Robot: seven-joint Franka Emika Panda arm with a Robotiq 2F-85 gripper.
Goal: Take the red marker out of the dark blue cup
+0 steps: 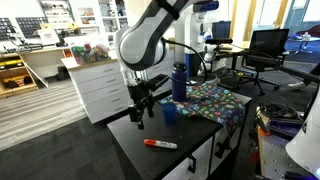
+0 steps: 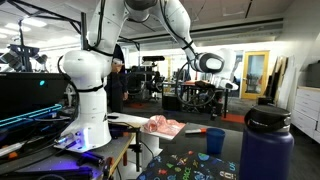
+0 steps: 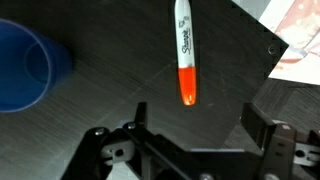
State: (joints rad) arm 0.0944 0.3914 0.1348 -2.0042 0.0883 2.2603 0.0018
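Observation:
The red marker [image 1: 160, 144] lies flat on the dark table, out of the cup; in the wrist view [image 3: 184, 55] its whitish labelled barrel points away and its red cap is nearest the jaws. The dark blue cup [image 1: 170, 113] stands upright beside the patterned cloth; it shows at the wrist view's left edge [image 3: 25, 65] and in an exterior view [image 2: 215, 140]. My gripper [image 1: 140, 116] hangs above the table to one side of cup and marker, open and empty [image 3: 198, 125]. Nothing is between the fingers.
A taller blue bottle with a dark cap [image 1: 179, 80] stands on the colourful patterned cloth [image 1: 215, 102] and looms large in an exterior view [image 2: 266, 147]. The table's front edge [image 1: 150, 166] is close to the marker. White drawers [image 1: 100, 85] stand behind.

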